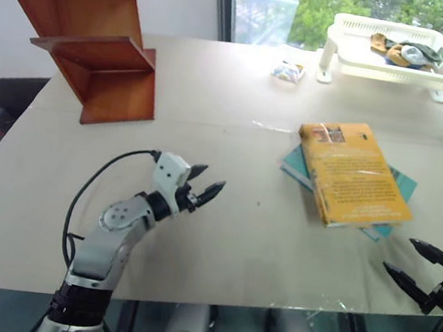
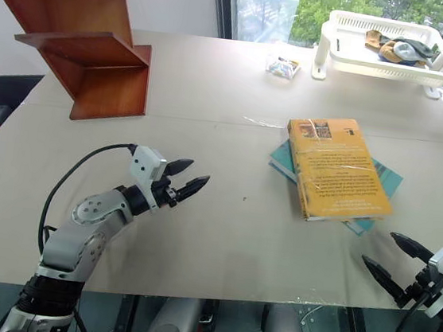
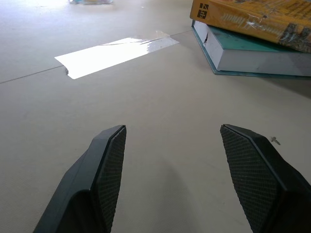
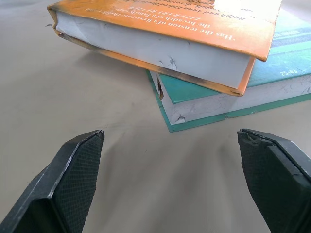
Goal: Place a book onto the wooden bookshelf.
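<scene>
Orange-yellow cover: the thick hardcover book (image 1: 354, 175) lies flat on a thinner teal book (image 1: 399, 184), on the beige table (image 1: 221, 238), well apart from the reddish-brown wooden stepped bookshelf (image 1: 99, 48).
Right gripper (image 1: 422, 271): jaws spread, empty, near the book's corner.
Left gripper (image 1: 202, 181): jaws apart, empty.
Risk: closing low could pinch both books, or nudge the top one off.

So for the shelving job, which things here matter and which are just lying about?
Belongs to the job:
- orange book
- wooden bookshelf
- left pincer, open
- right pincer, open

Lying about:
- teal book under the orange one
- white basket
- small packet
</scene>
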You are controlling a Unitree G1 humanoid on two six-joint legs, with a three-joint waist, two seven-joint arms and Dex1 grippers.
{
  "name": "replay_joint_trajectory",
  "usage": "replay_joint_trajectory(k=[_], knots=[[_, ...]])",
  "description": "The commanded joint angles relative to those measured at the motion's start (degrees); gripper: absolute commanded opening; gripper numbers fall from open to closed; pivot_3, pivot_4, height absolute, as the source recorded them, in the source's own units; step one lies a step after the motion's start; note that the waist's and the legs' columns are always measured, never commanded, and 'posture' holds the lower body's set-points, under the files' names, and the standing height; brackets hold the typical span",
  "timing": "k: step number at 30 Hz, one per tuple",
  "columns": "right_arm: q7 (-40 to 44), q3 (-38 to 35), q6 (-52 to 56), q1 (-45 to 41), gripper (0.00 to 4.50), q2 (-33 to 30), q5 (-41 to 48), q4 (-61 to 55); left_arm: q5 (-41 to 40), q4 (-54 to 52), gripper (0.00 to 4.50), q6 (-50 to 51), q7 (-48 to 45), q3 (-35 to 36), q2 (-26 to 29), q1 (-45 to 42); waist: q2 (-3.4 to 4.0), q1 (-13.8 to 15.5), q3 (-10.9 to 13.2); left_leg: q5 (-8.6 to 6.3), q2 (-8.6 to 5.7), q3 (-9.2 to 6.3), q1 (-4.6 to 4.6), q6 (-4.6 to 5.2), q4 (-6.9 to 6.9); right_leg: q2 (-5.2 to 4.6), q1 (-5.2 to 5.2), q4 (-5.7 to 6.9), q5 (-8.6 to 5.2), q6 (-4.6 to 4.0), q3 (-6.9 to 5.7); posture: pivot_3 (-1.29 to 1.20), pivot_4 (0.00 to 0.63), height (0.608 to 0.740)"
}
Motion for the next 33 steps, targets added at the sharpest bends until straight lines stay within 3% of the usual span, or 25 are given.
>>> replay_joint_trajectory(k=[1, 28, 33], knots=[[0.3, -0.7, -0.6, -0.7, 4.5, -0.6, 0.4, 0.2, -0.5, -0.6, 3.24, -0.7, -0.9, 0.5, 0.6, -0.2, 0.0, 0.0, 0.0, 0.0, 0.0, 0.0, 0.0, 0.0, 0.0, 0.0, 0.0, 0.0, 0.0, 0.0, 0.0, 0.0, 0.15, 0.74], [-1.9, -0.8, -0.6, -3.9, 4.5, -1.0, -0.8, 1.8, 0.1, 3.8, 3.24, -3.6, -3.5, 0.8, 1.5, -3.1, 0.01, 0.0, 0.0, 0.0, -0.06, 0.0, 0.01, 0.01, 0.0, 0.08, 0.01, 0.01, 0.09, 0.17, -0.02, 0.0, 0.15, 0.74], [-8.5, -3.1, 3.7, -8.3, 4.5, -2.7, -1.3, 4.2, -0.2, 2.7, 3.24, -3.8, -5.4, 0.9, 3.2, -4.5, 0.01, -0.1, 0.0, 0.01, -0.07, 0.02, 0.01, 0.01, 0.02, 0.09, 0.0, 0.02, 0.1, 0.18, 0.0, 0.0, 0.15, 0.74]])
